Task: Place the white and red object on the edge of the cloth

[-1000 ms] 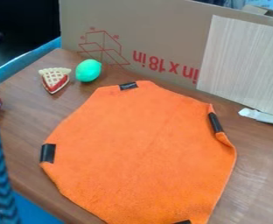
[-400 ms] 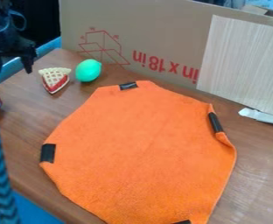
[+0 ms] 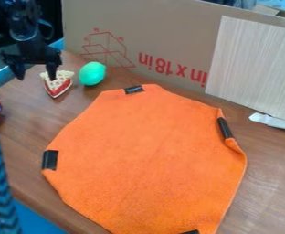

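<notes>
Apparently just at the pre-grasp stage, with tool (image 3: pixel 35 74) spread wide near the pie slice (image 3: pixel 59 85); left to grip, carry and set down on the edge of the orange cloth (image 3: pixel 146 155).

Looks like a robotics lab or similar test setup, prob. indoors; exact room type unclear. Signs: black robot arm (image 3: pixel 26 27) at upper L, over a brown wood-look worktop (image 3: pixel 273 178). Orange cloth (image 3: pixel 151 160) w/ 4 dark tape-like strips (image 3: pixel 50 160) at its edges. Cardboard (image 3: pixel 169 27) stands upright as a makeshift backdrop, w/ a pale wood-grain panel (image 3: pixel 255 64) against it. Small props too: toy-like pie slice (image 3: pixel 59 87) + green egg-shaped obj. (image 3: pixel 92 73).
</notes>
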